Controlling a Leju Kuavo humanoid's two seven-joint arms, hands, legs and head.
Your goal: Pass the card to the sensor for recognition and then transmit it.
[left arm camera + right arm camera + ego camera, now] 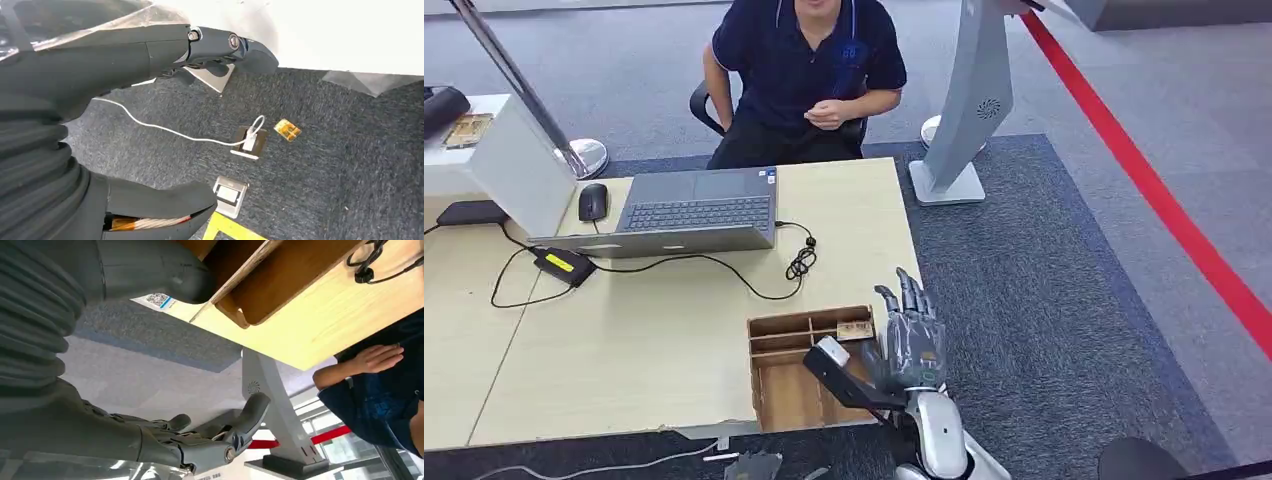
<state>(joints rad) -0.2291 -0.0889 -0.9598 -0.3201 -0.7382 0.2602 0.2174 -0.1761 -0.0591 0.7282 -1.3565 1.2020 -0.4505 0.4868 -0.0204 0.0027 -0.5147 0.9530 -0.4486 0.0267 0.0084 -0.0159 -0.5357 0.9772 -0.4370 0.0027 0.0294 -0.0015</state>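
Here the card point(855, 330) lies flat, long axis sideways, beside the open-fingered right hand point(911, 338).

Wooden organizer point(796, 345) partly hidden by right hand point(911, 340), person point(804, 70) cut off at top edge

A pale wooden table point(654, 330) fills the near left, its far edge meeting a seated person point(802, 75) in a dark blue shirt on a black chair point(704, 108). Under them lies a dark blue-grey carpet point(1034, 320) — beyond it, lighter grey floor point(1184, 110) crossed by a red stripe point(1154, 190) running from far centre to near right. A grey stand point(969, 110) with a flat white base rises at the far right of the table — a white partition point(514, 165) stands far left.
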